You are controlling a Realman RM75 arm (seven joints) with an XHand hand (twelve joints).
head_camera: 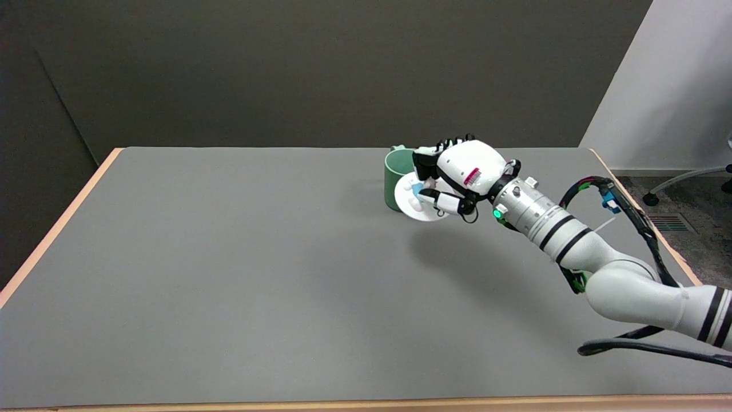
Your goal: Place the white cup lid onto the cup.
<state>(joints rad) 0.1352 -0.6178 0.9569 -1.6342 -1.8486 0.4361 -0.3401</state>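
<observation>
White cup lid in robot hand, green cup seemingly empty

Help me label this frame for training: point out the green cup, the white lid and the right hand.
green cup (pixel 393 186): head view, on its left outer wall.
white lid (pixel 426 214): head view, on the lid's lower face, below the fingers.
right hand (pixel 457 174): head view, on the white back of the hand, which holds the lid.

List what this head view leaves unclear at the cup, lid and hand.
- Cup: its mouth and right side are hidden behind the right hand and the lid.
- Whether the lid touches the cup: cannot tell from this angle.
- Lid: partly covered by the fingers; where they press it is hidden.
- Cup handle: only a sliver shows behind the rim.
</observation>
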